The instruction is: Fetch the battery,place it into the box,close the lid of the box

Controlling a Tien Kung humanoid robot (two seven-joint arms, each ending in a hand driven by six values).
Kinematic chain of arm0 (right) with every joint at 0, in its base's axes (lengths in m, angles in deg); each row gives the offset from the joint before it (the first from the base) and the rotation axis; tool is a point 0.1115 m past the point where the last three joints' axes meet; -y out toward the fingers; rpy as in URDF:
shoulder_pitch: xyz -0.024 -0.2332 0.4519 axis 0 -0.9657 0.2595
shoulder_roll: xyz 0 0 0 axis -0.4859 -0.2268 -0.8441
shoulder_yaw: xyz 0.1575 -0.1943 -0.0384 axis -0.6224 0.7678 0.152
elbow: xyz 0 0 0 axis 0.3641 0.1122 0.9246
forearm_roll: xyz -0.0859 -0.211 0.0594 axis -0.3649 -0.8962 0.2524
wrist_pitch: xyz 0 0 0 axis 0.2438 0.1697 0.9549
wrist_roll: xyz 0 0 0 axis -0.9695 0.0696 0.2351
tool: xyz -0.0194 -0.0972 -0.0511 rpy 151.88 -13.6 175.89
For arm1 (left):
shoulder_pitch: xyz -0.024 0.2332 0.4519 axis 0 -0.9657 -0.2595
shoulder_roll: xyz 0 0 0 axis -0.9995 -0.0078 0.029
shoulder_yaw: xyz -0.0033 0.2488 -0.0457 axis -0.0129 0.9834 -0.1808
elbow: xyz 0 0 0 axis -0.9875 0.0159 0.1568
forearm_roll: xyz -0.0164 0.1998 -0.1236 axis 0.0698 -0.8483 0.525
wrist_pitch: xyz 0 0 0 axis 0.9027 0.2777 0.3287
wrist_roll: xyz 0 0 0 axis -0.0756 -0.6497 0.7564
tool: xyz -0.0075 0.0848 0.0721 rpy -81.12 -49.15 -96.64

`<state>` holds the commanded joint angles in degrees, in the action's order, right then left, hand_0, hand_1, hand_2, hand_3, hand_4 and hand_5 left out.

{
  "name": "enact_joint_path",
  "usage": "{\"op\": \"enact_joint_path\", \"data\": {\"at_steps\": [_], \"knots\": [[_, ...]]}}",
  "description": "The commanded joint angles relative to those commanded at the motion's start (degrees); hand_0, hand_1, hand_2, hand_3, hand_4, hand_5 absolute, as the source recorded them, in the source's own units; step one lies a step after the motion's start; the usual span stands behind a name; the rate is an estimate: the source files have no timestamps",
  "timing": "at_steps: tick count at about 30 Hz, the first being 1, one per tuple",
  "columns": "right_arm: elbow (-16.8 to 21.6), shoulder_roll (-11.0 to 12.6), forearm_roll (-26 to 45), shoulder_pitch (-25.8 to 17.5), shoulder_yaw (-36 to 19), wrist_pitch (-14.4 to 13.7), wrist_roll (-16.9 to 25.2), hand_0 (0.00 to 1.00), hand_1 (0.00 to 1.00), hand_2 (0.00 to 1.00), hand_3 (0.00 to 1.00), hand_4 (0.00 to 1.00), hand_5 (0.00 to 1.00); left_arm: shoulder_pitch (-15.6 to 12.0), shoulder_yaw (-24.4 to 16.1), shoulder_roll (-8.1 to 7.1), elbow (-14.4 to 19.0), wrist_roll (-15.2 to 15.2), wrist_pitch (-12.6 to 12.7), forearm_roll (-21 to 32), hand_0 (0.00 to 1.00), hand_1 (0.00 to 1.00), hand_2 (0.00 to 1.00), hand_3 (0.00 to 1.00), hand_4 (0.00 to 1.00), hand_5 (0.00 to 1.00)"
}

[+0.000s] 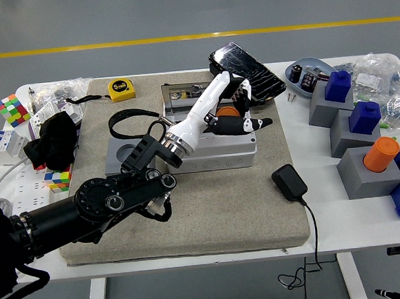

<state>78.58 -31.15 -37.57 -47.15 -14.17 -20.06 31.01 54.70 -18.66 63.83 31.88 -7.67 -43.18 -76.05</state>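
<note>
Over the open box, the left hand apparently grips the orange battery.

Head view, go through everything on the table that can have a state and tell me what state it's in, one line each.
box: lid open, tilted back.
battery: orange, held over the box opening, not yet released.
left hand: shut on the battery, over the box.
grey holder: socket empty.
orange cylinder: upright in its grey block.
blue blocks: seated on grey stands.
</note>
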Motion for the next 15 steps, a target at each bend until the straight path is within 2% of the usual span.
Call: {"op": "enact_joint_path", "data": {"at_steps": [3,9,15], "knots": [[0.2,-0.1,-0.4,0.0,-0.5,0.0,0.0,0.668,0.666,0.676,0.554,0.902,0.506,0.3,1.2,0.70,-2.2,-0.4,0.3,-0.5,0.029,0.002,0.160,0.173,0.969,0.002],[0.5,-0.1,-0.9,-0.1,-0.9,-0.1,0.0,0.667,0.665,0.675,0.554,0.901,0.505,0.4,2.7,0.70,-6.4,-0.4,1.3,-2.8,0.027,0.002,0.163,0.177,0.977,0.002],[0.7,-0.2,-1.3,-0.2,-1.3,-0.1,0.0,0.667,0.665,0.675,0.554,0.900,0.505,0.3,2.6,0.70,-7.8,-0.5,1.6,-2.7,0.024,0.002,0.172,0.190,0.988,0.002]]}}
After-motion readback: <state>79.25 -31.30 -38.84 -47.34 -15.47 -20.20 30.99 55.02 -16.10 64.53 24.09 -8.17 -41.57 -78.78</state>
